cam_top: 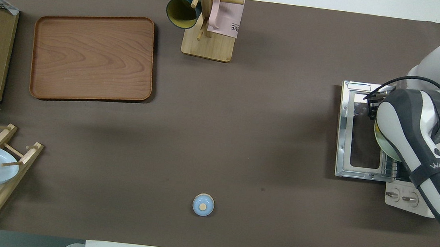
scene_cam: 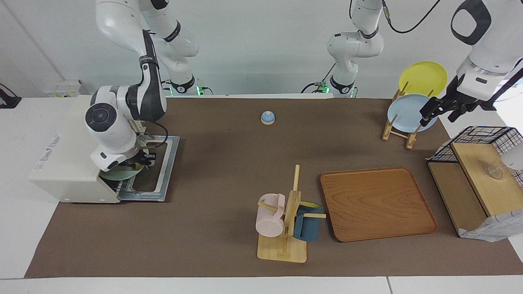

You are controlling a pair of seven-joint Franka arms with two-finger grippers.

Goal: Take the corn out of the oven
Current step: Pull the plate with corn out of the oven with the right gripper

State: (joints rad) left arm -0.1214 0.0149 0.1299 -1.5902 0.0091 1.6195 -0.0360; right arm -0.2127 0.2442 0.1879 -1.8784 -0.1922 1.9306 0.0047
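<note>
The right gripper (scene_cam: 141, 160), grip unclear, reaches into the oven (scene_cam: 69, 155) over a green plate (scene_cam: 118, 173); the left gripper (scene_cam: 439, 109) waits released.

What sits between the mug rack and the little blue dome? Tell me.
Nothing. Only bare brown mat runs from the mug rack to the blue dome. The overhead view shows it most plainly.

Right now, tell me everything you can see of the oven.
The oven is a boxy cream-white toaster oven at the right arm's end of the table. Its door lies folded down flat on the brown mat, metal frame up. A pale green plate sits at the opening on the wire rack. The right gripper is at the opening, over the plate. A bit of yellow corn shows on the plate.
</note>
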